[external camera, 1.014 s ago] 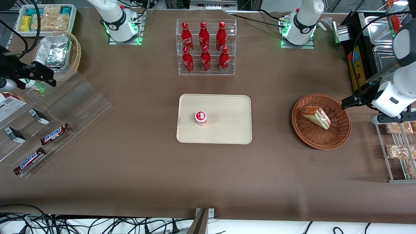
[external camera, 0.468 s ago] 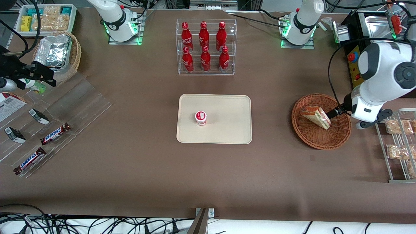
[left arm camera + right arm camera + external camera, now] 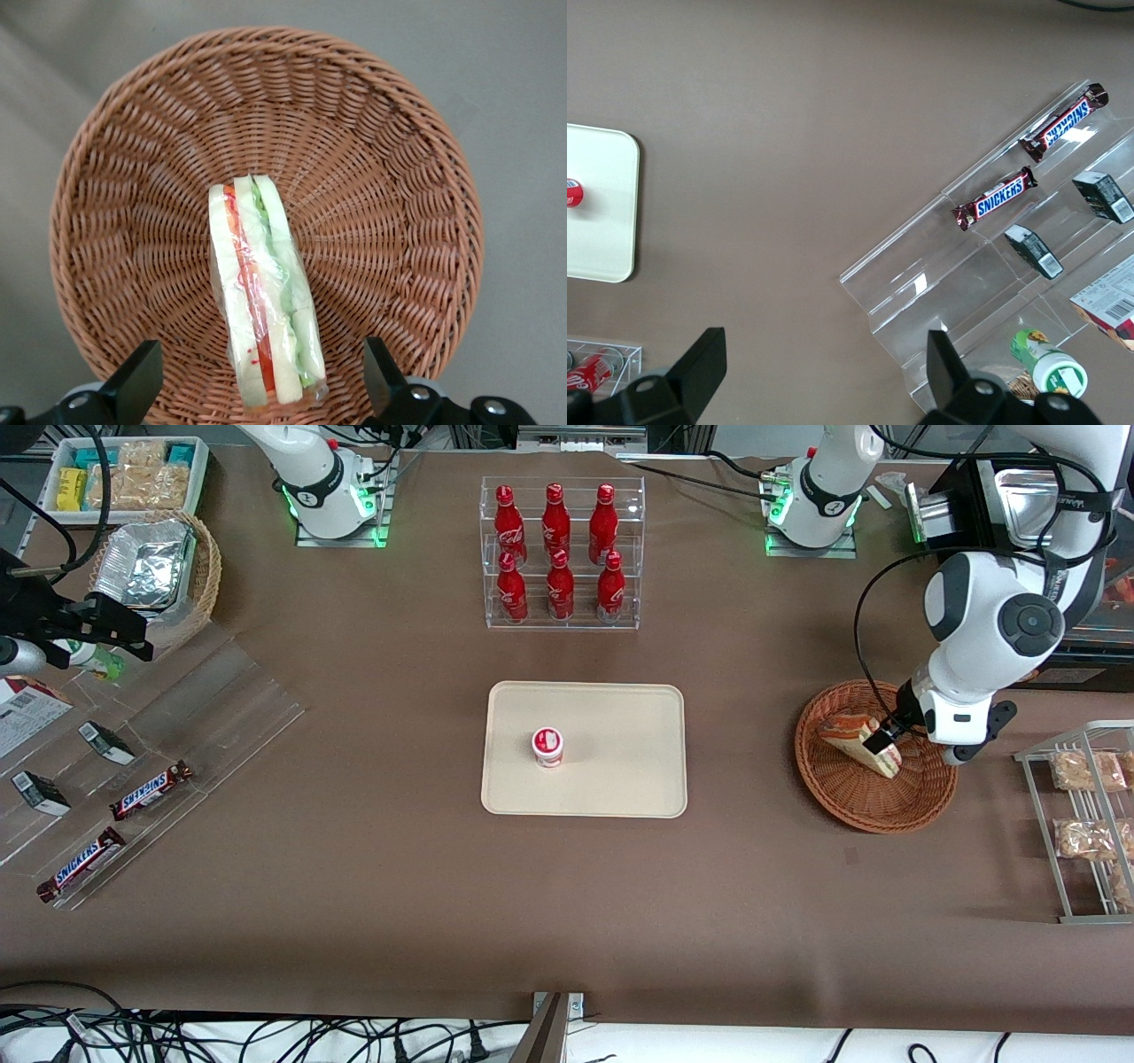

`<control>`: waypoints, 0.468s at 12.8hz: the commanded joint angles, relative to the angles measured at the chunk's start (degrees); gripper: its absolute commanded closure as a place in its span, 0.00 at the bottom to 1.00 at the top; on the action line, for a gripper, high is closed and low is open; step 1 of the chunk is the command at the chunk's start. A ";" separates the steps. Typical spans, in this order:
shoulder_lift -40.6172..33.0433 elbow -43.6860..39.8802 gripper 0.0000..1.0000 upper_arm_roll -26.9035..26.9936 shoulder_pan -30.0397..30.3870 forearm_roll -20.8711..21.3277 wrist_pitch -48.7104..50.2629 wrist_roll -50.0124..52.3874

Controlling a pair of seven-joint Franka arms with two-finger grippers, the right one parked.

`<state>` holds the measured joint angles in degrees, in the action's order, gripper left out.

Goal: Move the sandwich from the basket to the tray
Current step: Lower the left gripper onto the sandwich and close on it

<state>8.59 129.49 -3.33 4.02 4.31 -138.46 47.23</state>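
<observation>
Left gripper (image 3: 257, 390) hovers over basket (image 3: 875, 755), fingers (image 3: 133, 381) spread wide either side of sandwich (image 3: 261, 297) lying in the basket, not touching it; tray (image 3: 584, 749) sits well apart on table (image 3: 372, 850).

The only wording I can read is "SNICKERS", in white-edged blue letters on two brown bars. In the front view the nearer Snickers bar (image 3: 81, 864) and the farther Snickers bar (image 3: 151, 790) lie on the clear stepped rack (image 3: 190, 717), at about 8 to 9 o'clock from the tray (image 3: 620, 779). At 12 o'clock from the tray, the red bottles (image 3: 555, 518) carry white script too small to read. My gripper (image 3: 886, 735) hangs spread wide over the unlabelled sandwich (image 3: 858, 741).
</observation>
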 commanded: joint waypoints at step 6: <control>4.05 4.10 0.00 -0.36 -0.59 5.50 -9.72 12.69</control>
<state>10.80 133.36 -3.62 3.63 5.69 -146.05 55.49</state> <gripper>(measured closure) 0.000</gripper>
